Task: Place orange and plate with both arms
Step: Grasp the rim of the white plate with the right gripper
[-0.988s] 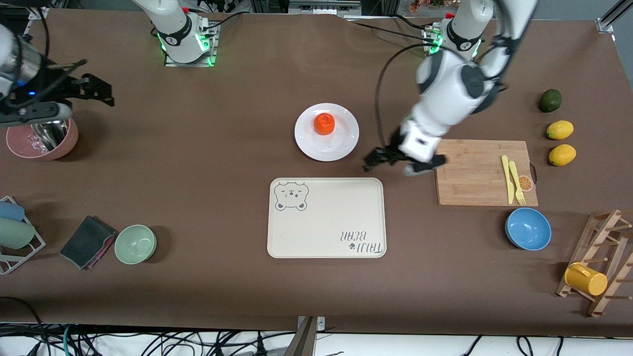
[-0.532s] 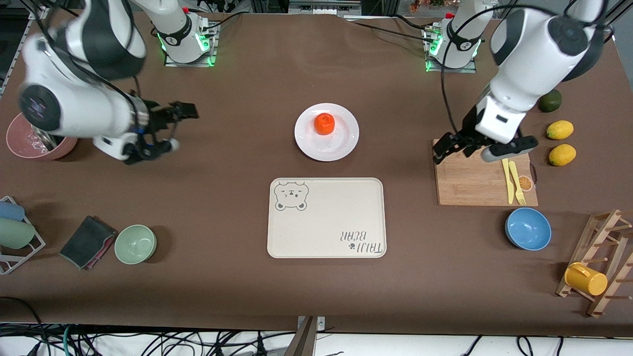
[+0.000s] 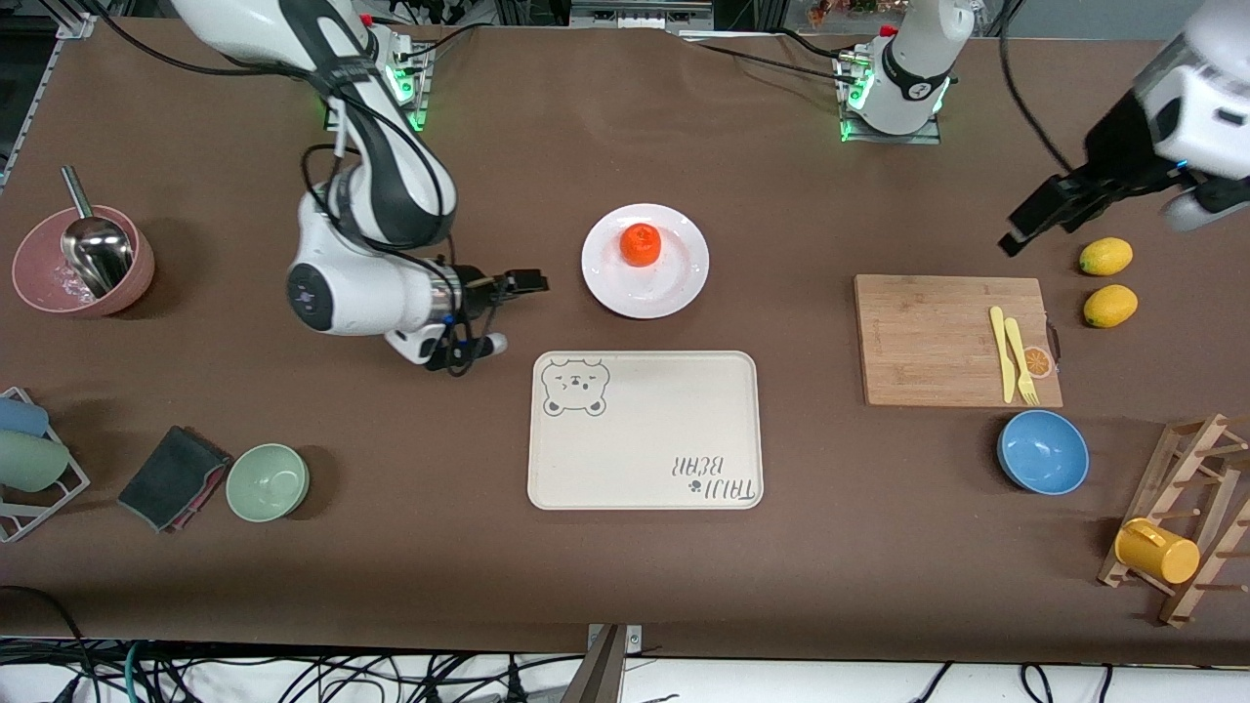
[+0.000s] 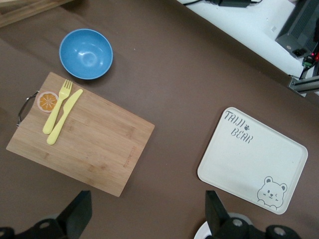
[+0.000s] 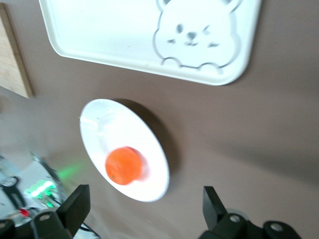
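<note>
The orange point(image 3: 641, 244) sits on the white plate point(image 3: 674, 283) mid-table, and both show in the right wrist view: orange point(image 5: 123, 165), plate point(image 5: 107, 127). My right gripper point(image 3: 510, 312) hangs open and empty well above the bare table beside the plate, toward the right arm's end; in its own view the right gripper point(image 5: 144, 204) frames the plate's edge. My left gripper point(image 3: 1035, 220) is raised high behind the cutting board at the left arm's end, open and empty. Between the left gripper's point(image 4: 147, 209) fingers lies bare table, with a sliver of the plate point(image 4: 202, 233) by one finger.
A beige bear tray point(image 3: 645, 430) lies nearer the camera than the plate. A cutting board point(image 3: 928, 337) carries a yellow knife and fork, with a blue bowl point(image 3: 1043, 451) nearer the camera. Two lemons point(image 3: 1105, 256), a green bowl point(image 3: 267, 481), a pink bowl point(image 3: 83, 264) and a mug rack point(image 3: 1191, 527) line the ends.
The right arm swung from the pink bowl across to beside the plate. The left arm pulled away from the plate, passed over the cutting board and rose behind it.
</note>
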`<state>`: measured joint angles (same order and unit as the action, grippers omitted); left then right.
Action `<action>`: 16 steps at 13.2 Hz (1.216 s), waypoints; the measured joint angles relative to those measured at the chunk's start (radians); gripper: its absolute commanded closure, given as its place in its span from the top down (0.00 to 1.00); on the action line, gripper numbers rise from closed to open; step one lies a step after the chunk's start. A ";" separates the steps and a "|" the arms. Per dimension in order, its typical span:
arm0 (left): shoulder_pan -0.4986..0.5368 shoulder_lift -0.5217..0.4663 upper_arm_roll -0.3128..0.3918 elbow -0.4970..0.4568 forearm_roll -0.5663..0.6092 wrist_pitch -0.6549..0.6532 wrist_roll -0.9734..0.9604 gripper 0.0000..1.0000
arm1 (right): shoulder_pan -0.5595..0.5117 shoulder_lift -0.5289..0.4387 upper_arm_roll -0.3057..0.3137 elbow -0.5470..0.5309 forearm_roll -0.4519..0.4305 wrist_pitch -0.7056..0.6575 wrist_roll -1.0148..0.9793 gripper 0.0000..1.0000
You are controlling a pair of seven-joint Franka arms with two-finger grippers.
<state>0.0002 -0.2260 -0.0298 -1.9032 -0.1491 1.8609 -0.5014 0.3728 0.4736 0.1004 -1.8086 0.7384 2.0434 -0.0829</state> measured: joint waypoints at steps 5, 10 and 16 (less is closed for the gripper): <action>-0.005 0.002 0.020 0.001 0.159 -0.094 0.177 1.00 | 0.013 0.073 0.097 -0.089 0.231 0.172 -0.211 1.00; -0.005 0.011 0.000 0.030 0.195 -0.175 0.359 1.00 | 0.010 0.104 0.095 -0.163 0.412 0.184 -0.463 1.00; -0.008 0.089 -0.002 0.125 0.195 -0.256 0.384 1.00 | 0.010 0.131 0.095 -0.181 0.415 0.185 -0.496 0.81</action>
<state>-0.0079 -0.1372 -0.0323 -1.7785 0.0458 1.6052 -0.1178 0.3824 0.6043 0.1952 -1.9895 1.1537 2.2281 -0.5787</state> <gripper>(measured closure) 0.000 0.093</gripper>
